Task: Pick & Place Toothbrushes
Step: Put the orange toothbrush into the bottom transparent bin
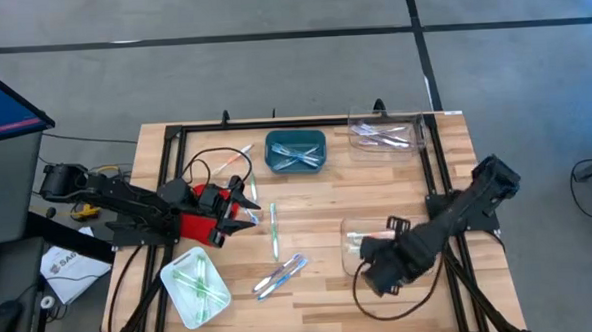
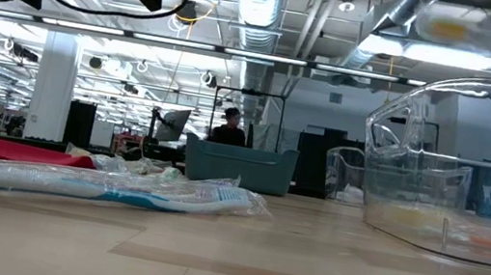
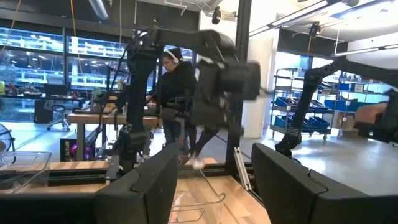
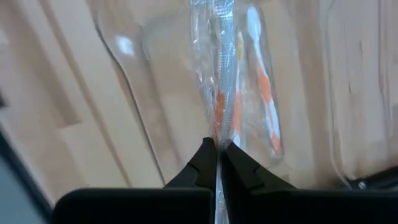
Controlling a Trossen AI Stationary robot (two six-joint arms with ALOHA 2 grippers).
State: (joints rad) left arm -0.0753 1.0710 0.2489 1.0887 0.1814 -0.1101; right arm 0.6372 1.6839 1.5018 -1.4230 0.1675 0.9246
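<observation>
Right wrist view showed the right gripper (image 4: pixel 217 149) pinched fully closed on a wrapped orange toothbrush (image 4: pixel 219 81), over the clear bin (image 1: pixel 375 245). Step looked like placing; next move probably called for releasing into the bin. Wrapper was clear and crinkly. Left gripper (image 1: pixel 240 210) hung half open, empty, above the table (image 1: pixel 322 295).

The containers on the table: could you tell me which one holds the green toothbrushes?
The white tray at the near left corner, beside the left arm; the blue bin and two clear ones hold other colours.
</observation>
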